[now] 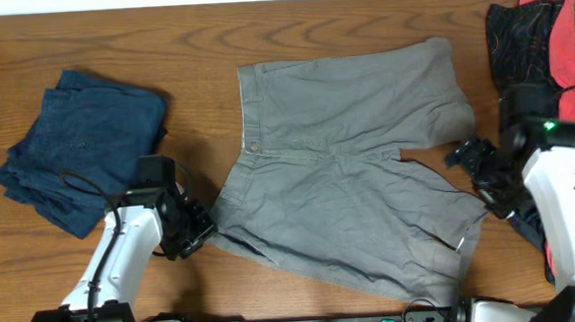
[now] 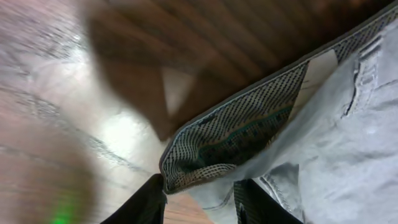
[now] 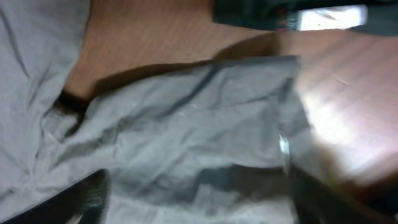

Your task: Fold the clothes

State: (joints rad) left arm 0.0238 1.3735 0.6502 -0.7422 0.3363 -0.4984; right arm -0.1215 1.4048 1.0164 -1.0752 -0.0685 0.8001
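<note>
The clothes, grey-taupe shorts (image 1: 347, 168), lie spread across the middle of the table with the buttoned waistband (image 1: 250, 114) to the left. My left gripper (image 1: 201, 233) sits at the waistband's near corner. In the left wrist view its jaws stand apart, open (image 2: 199, 208). The corner with its patterned lining (image 2: 230, 140) and white label (image 2: 320, 68) lies between and just ahead of them, not pinched. My right gripper (image 1: 470, 161) is at the right leg's hem. Its fingers are spread wide, open (image 3: 199, 199), over rumpled grey cloth (image 3: 186, 130).
A folded navy garment (image 1: 80, 147) lies at the left, close behind the left arm. A black-patterned garment (image 1: 513, 36) and a red one (image 1: 568, 58) are piled at the back right, beside the right arm. Bare wood (image 2: 74, 93) surrounds the shorts.
</note>
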